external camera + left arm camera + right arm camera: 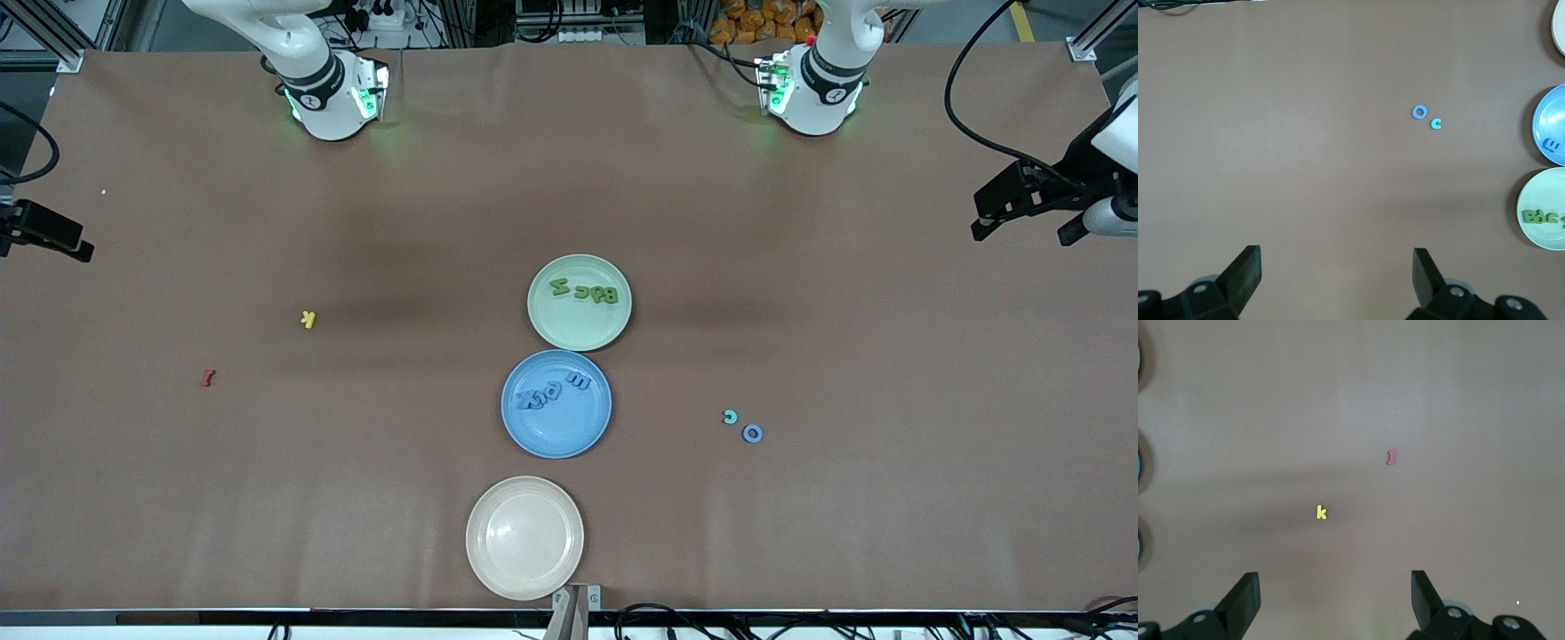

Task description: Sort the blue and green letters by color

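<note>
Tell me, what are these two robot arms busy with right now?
Sorting toy letters by color. Green letters lie on the green plate, blue letters on the blue plate. A blue o and teal c lie loose on the table. The left gripper and right gripper hang open, holding nothing.

Front view, frame centre, three plates in a column: upper plate (569,327) bearing a row of letters (584,291); middle plate (562,433) bearing a second letter row (553,391); lowest plate (524,538) by the bottom edge. Toward the left arm's end, c (730,416) just beside o (752,433). Toward the right arm's end, k (308,319), another small letter (207,378) lower.
</note>
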You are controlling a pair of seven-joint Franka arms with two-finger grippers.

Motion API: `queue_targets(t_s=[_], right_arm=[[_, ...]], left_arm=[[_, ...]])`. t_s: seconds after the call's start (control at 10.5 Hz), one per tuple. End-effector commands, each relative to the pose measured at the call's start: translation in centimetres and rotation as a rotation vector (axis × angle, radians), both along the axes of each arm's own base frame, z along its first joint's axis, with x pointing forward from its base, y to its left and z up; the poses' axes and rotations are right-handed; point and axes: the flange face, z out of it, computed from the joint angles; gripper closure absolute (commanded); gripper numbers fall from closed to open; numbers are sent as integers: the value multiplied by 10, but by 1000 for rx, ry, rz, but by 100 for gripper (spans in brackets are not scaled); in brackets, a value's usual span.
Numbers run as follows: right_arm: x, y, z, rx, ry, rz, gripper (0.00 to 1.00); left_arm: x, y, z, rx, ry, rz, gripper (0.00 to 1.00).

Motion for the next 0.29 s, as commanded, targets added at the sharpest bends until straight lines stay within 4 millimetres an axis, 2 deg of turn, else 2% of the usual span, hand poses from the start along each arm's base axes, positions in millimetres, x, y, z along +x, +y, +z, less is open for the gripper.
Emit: queue_targets(t_s=[0.0,0.19], right_arm=[[-8,0,3,-1,-5,-10,0],[-8,1,4,1,-7,-9,0]], left_arm=[[-3,0,7,24,-17,-34,0],[-4,-2,7,18,-17,-37,0]])
